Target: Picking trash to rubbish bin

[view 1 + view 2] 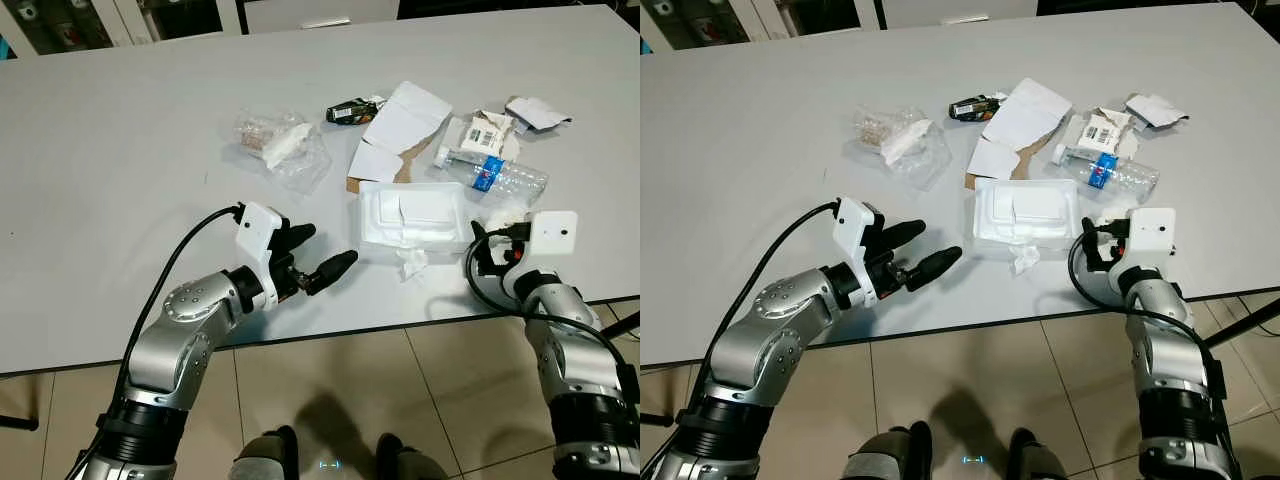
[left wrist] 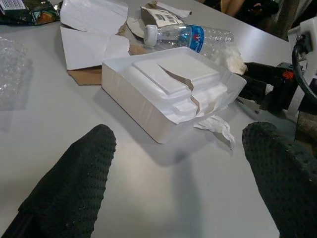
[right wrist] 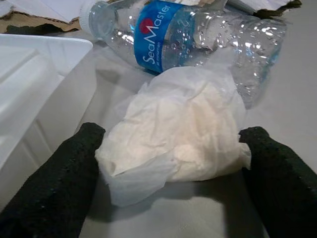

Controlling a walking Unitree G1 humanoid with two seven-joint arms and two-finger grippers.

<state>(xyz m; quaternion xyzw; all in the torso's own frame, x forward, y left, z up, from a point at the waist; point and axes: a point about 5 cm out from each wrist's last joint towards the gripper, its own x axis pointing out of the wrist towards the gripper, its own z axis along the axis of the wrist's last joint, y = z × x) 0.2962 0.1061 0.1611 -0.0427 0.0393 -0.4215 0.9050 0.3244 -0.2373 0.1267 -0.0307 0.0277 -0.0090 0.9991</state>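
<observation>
Trash lies spread over the grey table (image 1: 120, 150). A white foam tray (image 1: 410, 215) holding broken foam pieces sits near the front edge, with a small crumpled scrap (image 1: 412, 262) beside it. My left gripper (image 1: 328, 245) is open, low over the table just left of the tray and pointing at it. My right gripper (image 3: 173, 133) is open with a crumpled white tissue (image 3: 183, 129) between its fingers (image 3: 49, 183). A clear SeaMaster bottle (image 3: 198, 34) lies on its side just beyond the tissue.
Behind the tray are torn white cardboard (image 1: 400, 125), a dark snack wrapper (image 1: 352, 110), a clear plastic bag (image 1: 285, 145), a labelled carton scrap (image 1: 490, 130) and torn paper (image 1: 538, 110). Tiled floor (image 1: 330, 380) runs below the table's front edge.
</observation>
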